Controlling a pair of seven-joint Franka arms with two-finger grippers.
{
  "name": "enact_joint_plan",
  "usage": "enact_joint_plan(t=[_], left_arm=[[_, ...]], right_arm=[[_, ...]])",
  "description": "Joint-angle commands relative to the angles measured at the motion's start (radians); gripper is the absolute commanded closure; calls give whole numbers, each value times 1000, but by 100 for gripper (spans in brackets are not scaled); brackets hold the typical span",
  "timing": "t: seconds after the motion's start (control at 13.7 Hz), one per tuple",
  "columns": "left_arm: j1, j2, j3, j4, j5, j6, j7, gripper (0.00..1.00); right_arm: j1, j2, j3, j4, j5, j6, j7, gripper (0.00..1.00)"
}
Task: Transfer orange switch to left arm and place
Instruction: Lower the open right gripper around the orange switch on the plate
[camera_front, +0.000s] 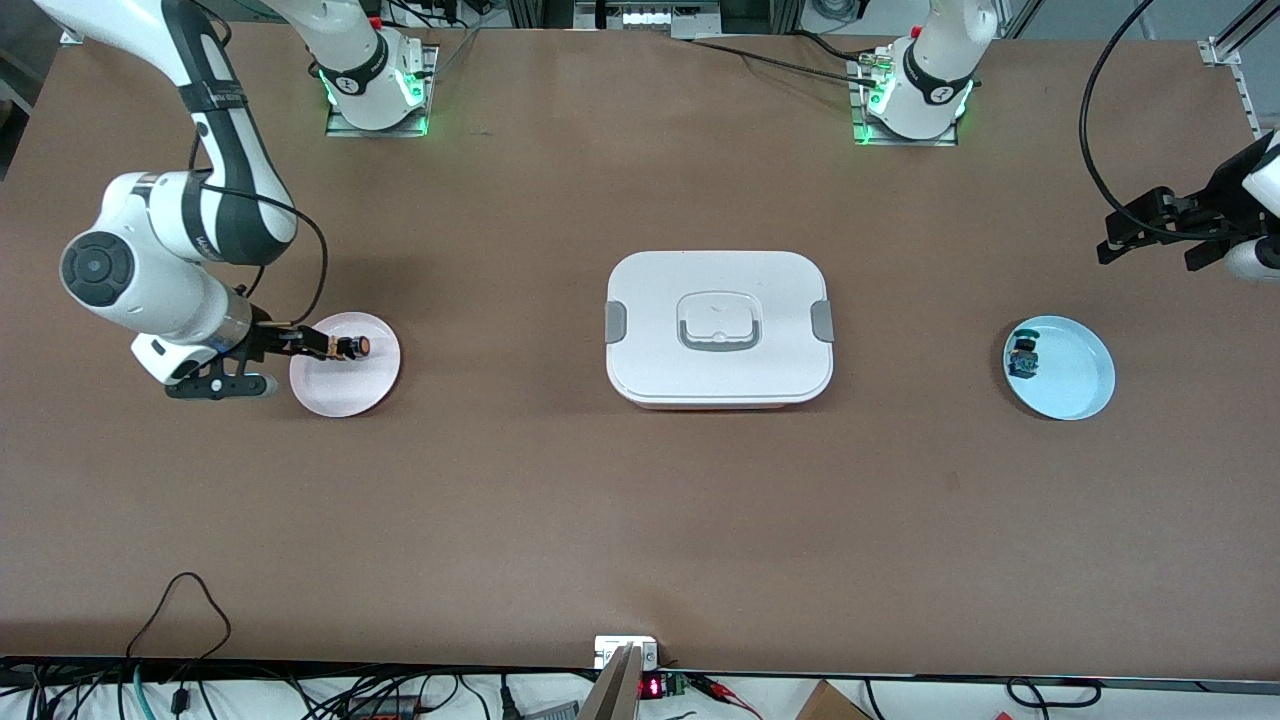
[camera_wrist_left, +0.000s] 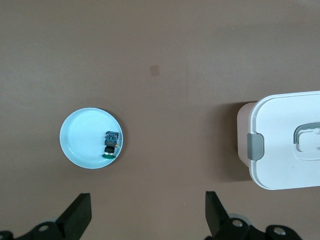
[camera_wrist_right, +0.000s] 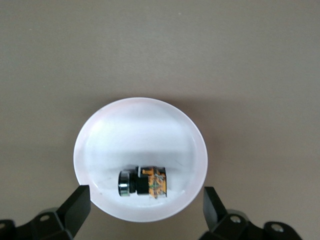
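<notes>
Front view: right gripper (camera_front: 300, 345) over orange switch (camera_front: 350, 347), left gripper (camera_front: 1150, 235) aloft, fingers (camera_wrist_right: 77, 205) of both spread.

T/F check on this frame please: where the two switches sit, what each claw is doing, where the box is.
1. The orange switch lies on the pink plate. True.
2. The right claw is shut on the orange switch. False: it is open above the plate, holding nothing.
3. The box sits between the two plates, lid on. True.
4. The blue switch lies on the table beside the blue plate. False: it lies on that plate.
5. The left claw is open and empty. True.
</notes>
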Motion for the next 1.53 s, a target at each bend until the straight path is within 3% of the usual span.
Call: enact_joint_plan(t=[0.0,0.22,0.88,1.46], left_arm=[[-7,2,5,22,21,-21,15,0],[-7,2,5,22,19,-21,15,0],[-7,2,5,22,18,-21,15,0],[-8,5,-9,41,12,-20,15,0]], right_arm=[[47,37,0,-3,4,46,37,0],[80,60,0,-6,4,57,142,0],[20,54,2,-37,2,60,-105,0],[14,68,3,-90,5,120,-101,0]])
